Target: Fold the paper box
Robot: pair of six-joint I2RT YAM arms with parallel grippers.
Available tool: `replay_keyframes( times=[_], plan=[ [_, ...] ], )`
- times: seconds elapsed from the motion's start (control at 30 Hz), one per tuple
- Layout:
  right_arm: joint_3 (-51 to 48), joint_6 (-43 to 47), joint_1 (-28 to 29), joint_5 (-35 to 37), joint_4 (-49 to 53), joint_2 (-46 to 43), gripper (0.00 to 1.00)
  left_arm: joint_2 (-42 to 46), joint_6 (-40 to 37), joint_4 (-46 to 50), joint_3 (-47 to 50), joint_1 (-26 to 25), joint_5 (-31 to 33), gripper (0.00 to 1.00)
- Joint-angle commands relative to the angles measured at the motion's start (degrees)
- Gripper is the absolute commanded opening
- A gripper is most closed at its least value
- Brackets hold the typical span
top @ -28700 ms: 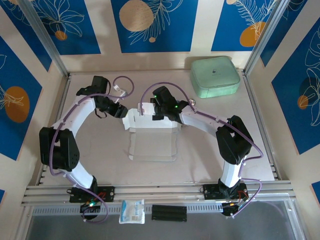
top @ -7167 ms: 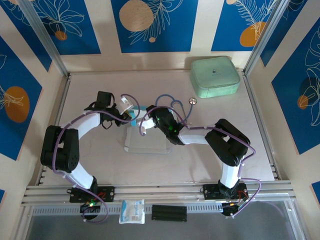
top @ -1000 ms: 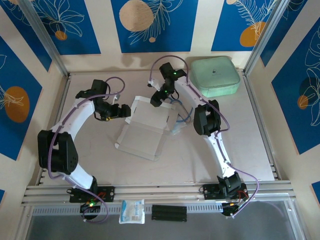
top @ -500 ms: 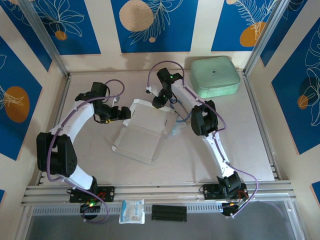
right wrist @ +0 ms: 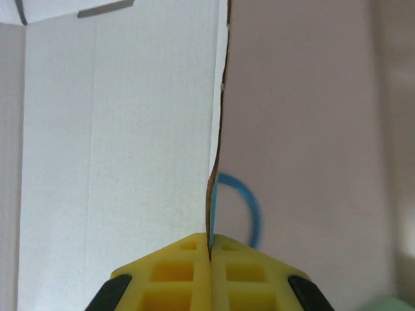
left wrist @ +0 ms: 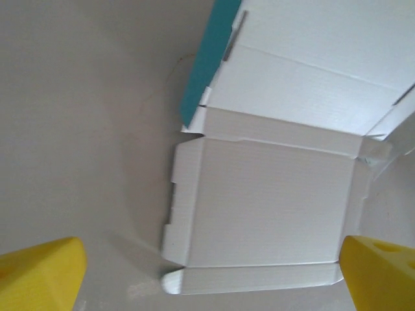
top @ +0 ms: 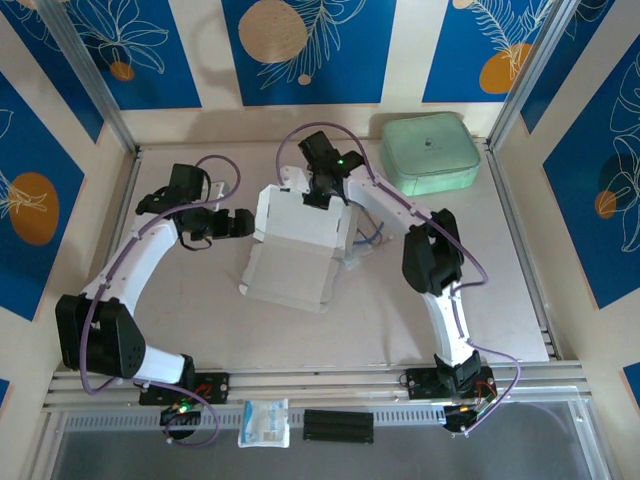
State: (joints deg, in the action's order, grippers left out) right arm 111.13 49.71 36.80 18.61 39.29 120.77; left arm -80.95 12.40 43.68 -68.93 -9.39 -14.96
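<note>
The paper box (top: 295,255) lies opened out mid-table, grey-white side up. At its 12 o'clock edge the right gripper (right wrist: 209,249) pinches the card tight, arm stretched far forward. At 10 o'clock the left gripper (top: 243,222) hovers just beside it, jaws spread wide, elbow bowed outward.

Mint-green rounded case (top: 430,152) sits flat at the far right corner of the beige bench (top: 500,290). Thin blue loop (right wrist: 243,197) lies on the bench near mid-right. Small white-and-blue packet (top: 264,422) rests below the front aluminium rail (top: 320,380), with a black ribbed strip (top: 338,425) just beside it on the right. Walls (top: 305,50) are cream and blue panels with orange circles and white leaf outlines.
</note>
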Motion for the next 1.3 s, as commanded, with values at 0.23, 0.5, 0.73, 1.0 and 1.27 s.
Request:
replay_keyframes(
  times=[0.23,0.5,0.73,1.0,1.27],
  plan=[
    [-24.7,28.9,6.1,17.3,-38.4,-16.3,0.01,1.2,3.4,-10.2,2.3,1.6,0.0,0.97],
    [-41.8,41.1,7.3,20.3,-72.7,-13.3,0.04,0.4,11.3,-19.1,5.4,1.7,-6.8,0.75],
    [-46.7,42.2,8.2,19.2,-79.5,-12.2,0.06,-1.4,9.8,-14.5,1.9,2.8,-2.8,0.70],
    [-49.3,40.8,8.7,18.5,-77.4,-12.4,0.06,-12.9,0.4,-6.2,-9.4,5.0,2.4,0.59],
    [-50.0,38.3,7.8,16.9,-70.9,-13.8,0.06,-18.9,-34.3,1.4,-25.9,6.4,-5.2,0.58]
  ],
)
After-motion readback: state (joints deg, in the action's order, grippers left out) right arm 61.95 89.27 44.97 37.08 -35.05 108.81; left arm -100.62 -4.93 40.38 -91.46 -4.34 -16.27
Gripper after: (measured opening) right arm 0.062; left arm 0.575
